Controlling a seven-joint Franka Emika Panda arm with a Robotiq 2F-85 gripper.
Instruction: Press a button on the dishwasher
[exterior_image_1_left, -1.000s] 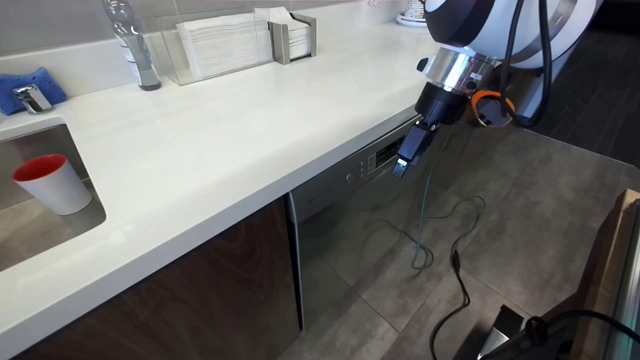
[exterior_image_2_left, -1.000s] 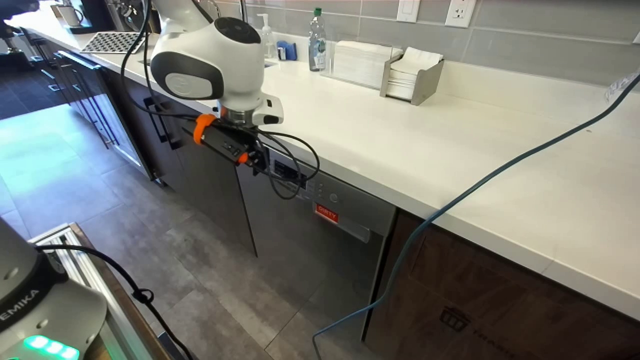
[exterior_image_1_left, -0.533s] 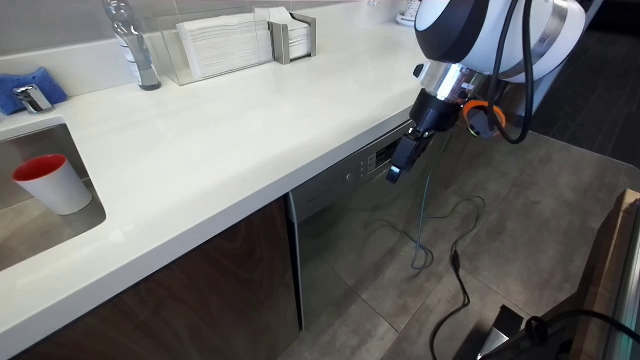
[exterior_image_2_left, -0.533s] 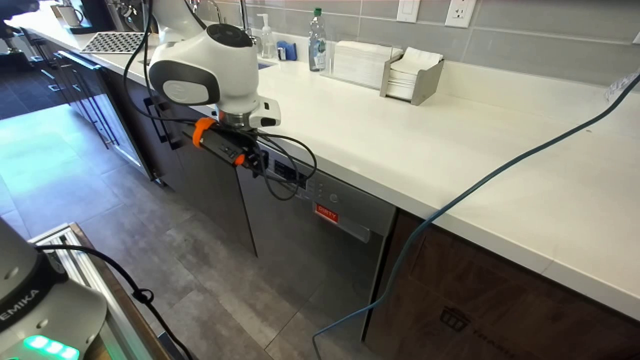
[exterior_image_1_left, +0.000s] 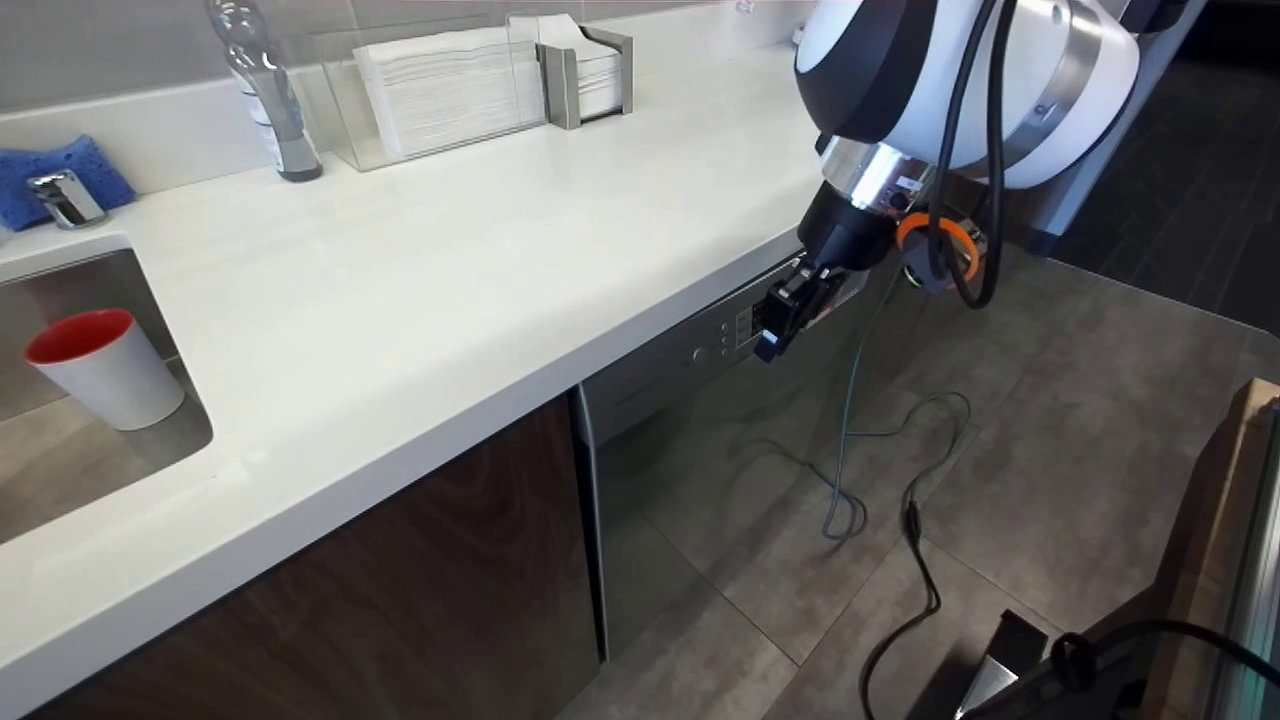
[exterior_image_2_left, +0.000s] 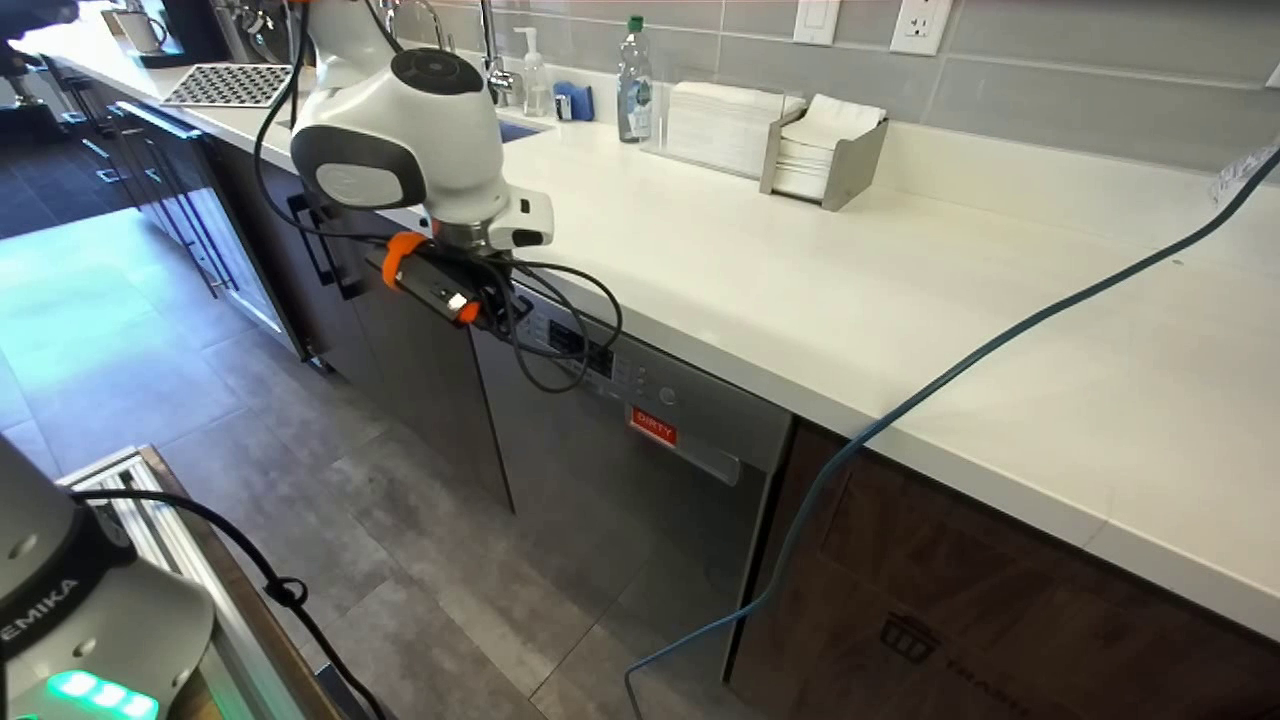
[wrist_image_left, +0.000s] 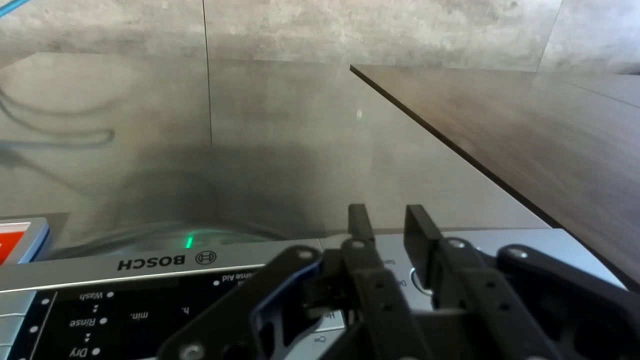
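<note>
The dishwasher (exterior_image_1_left: 690, 480) has a steel front and a narrow control strip (wrist_image_left: 165, 260) on top, with a black display (wrist_image_left: 160, 315). In the wrist view, upside down, my gripper (wrist_image_left: 386, 210) stands over this strip, its fingers (wrist_image_left: 361, 222) a small gap apart with nothing between them. Its right finger partly covers a round button (wrist_image_left: 419, 282), which shows left of the gripper in an exterior view as a round button (exterior_image_1_left: 699, 356). Beside the display is a round button (exterior_image_2_left: 667, 396). Whether my fingertips touch the strip, I cannot tell.
The white countertop (exterior_image_1_left: 480, 260) runs just above the strip. Dark brown cabinet doors (exterior_image_1_left: 400, 580) flank the steel front. A red DIRTY sign (exterior_image_2_left: 653, 425) sits on the front, and a blue cable (exterior_image_2_left: 830, 470) crosses an exterior view. Loose cables lie on the floor.
In an exterior view my gripper has moved left along the control strip, closer to the round button there. The fingers have drawn nearer each other. The dishwasher has not moved.
</note>
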